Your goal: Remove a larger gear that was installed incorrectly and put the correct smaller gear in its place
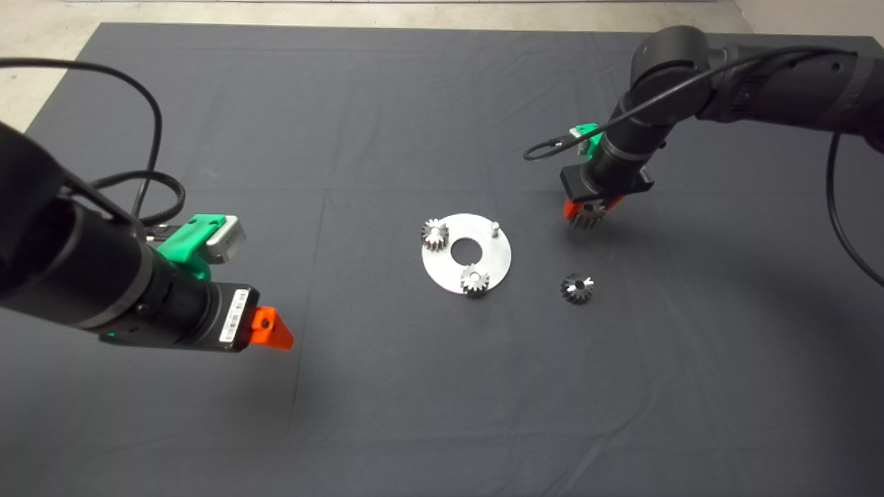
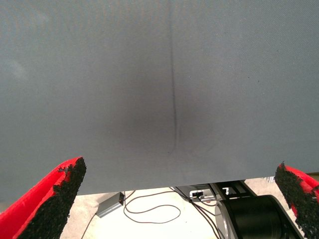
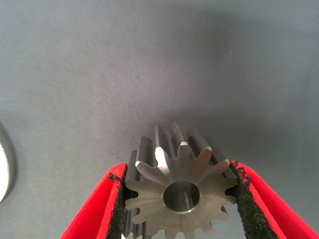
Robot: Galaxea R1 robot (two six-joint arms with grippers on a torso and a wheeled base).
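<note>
My right gripper [image 1: 587, 209] is shut on the larger gear [image 1: 585, 217], right of the round steel plate [image 1: 497, 266] and low over the mat. In the right wrist view the red fingers [image 3: 107, 204] clamp that gear [image 3: 182, 191] on both sides, its flared teeth and dark centre hole showing. The smaller gear [image 1: 577, 287] lies loose on the mat, nearer than the right gripper and right of the plate. Two other small gears [image 1: 434, 235] [image 1: 475, 279] sit on the plate. One bare peg [image 1: 494, 228] stands at the plate's far right. My left gripper [image 1: 271, 330] hangs open and empty at the lower left.
The plate has a large centre hole [image 1: 465, 252]. Its edge shows in the right wrist view [image 3: 4, 164]. The left wrist view shows bare mat [image 2: 169, 89], the mat's edge and cables on the floor [image 2: 149, 209] beyond it. A crease runs down the mat [image 1: 314, 276].
</note>
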